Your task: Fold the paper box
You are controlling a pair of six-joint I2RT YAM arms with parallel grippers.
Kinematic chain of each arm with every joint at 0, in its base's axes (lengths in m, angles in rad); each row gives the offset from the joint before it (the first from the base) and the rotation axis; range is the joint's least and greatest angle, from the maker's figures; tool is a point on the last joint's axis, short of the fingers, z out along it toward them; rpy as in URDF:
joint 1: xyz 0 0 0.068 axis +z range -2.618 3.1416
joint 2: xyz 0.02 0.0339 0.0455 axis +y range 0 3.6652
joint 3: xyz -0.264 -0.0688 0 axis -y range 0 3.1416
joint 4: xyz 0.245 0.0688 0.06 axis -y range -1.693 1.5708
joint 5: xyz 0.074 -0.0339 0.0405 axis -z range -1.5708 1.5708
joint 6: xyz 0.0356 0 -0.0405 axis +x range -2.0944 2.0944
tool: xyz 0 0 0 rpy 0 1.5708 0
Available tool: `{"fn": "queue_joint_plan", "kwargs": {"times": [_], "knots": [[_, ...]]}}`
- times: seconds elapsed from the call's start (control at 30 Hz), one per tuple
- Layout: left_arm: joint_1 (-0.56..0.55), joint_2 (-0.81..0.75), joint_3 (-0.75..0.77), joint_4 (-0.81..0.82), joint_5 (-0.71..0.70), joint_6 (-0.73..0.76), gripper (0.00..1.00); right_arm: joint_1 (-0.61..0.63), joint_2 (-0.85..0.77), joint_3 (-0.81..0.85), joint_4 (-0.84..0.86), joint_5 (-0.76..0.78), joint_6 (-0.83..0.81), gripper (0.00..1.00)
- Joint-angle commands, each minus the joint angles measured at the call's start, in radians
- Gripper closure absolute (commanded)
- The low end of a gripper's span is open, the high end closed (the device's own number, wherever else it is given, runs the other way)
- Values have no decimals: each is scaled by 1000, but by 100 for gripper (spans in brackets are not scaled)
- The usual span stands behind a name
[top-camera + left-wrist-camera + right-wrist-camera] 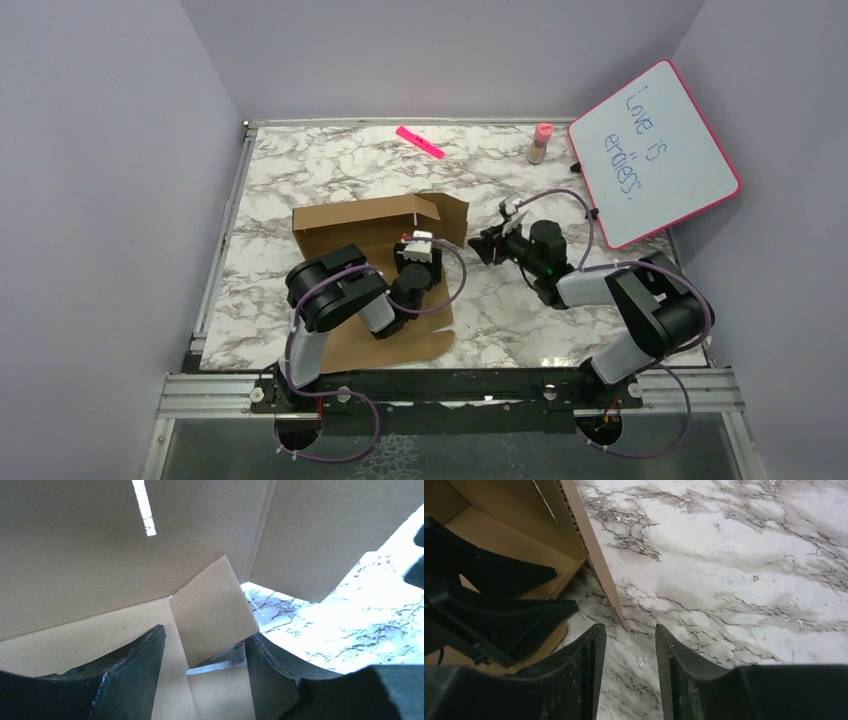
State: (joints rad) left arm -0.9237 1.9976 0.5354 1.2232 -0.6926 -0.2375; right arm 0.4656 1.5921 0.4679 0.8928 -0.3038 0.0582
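The paper box (pixel 350 225) is brown cardboard lying left of the table's centre, its back wall raised and its front panel flat under the left arm. My left gripper (pixel 415 247) reaches into the box near its right end. In the left wrist view a small corner flap (pixel 215 610) stands tilted between the open jaws of the left gripper (pixel 204 634); the right finger (pixel 265 665) meets its lower corner, the left finger stays apart. My right gripper (pixel 482 245) hovers just right of the box. The right gripper (pixel 629 627) is open over bare marble, the side flap's edge (pixel 599 570) just ahead of its tips.
A pink-framed whiteboard (pixel 655 155) leans at the back right. A small pink-capped bottle (pixel 540 143) and a pink marker (pixel 420 142) lie near the back edge. Grey walls enclose the marble table (pixel 330 170) on three sides.
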Motion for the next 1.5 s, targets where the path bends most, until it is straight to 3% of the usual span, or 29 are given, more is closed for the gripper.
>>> {"fn": "queue_joint_plan", "kwargs": {"times": [0.0,0.23,0.33,0.83,1.1,1.47], "knots": [[21,-48,-61,33,16,-44,39,2,-73,-69,153,15,11,53],[25,-98,-109,51,46,-37,39,2,-153,-182,320,-29,48,50],[27,-110,-121,57,52,-33,39,2,-153,-173,314,-110,51,40],[33,-117,-124,56,69,-31,37,8,-36,-80,331,-218,42,39],[35,-119,-117,56,72,-26,37,8,66,-30,370,-207,51,43],[45,-113,-108,61,67,-15,37,14,150,45,366,-251,59,58]]}}
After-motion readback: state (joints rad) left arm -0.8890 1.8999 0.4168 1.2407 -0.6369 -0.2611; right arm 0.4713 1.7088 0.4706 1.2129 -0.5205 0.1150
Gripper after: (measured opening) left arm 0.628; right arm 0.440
